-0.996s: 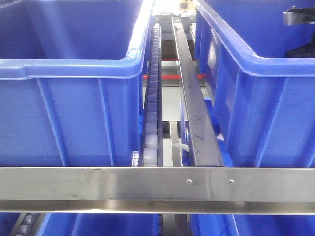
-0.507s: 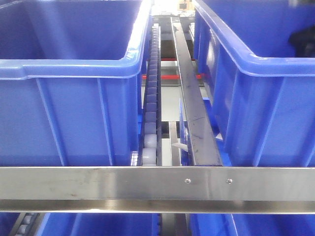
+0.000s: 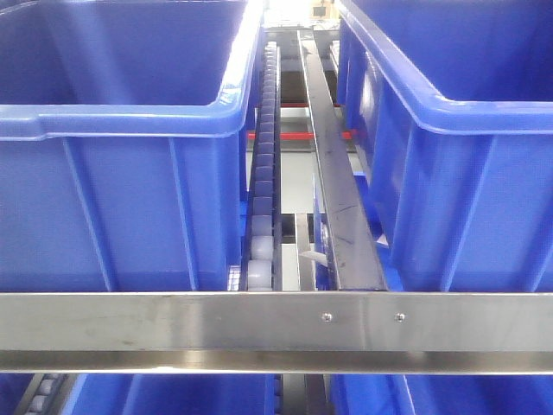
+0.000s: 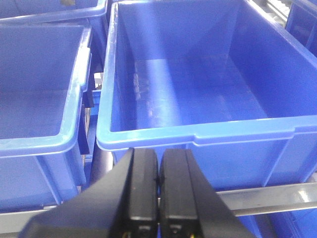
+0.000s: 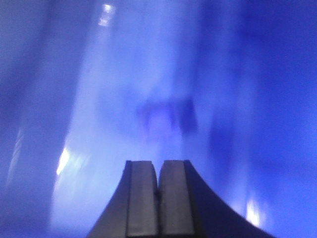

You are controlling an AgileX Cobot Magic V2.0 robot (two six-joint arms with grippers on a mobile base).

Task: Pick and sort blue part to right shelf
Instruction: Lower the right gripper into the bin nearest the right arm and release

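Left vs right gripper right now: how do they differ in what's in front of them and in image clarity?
The left gripper sits outside a large blue plastic bin, just short of its near rim; the right gripper faces only a blue surface with a blurry blue part ahead. The left wrist view is sharp, showing that bin empty; the right wrist view is smeared, so the part's shape cannot be told. Both grippers are dark, shut, and hold nothing.

Blue part, blurred, squarish, lying on bin floor
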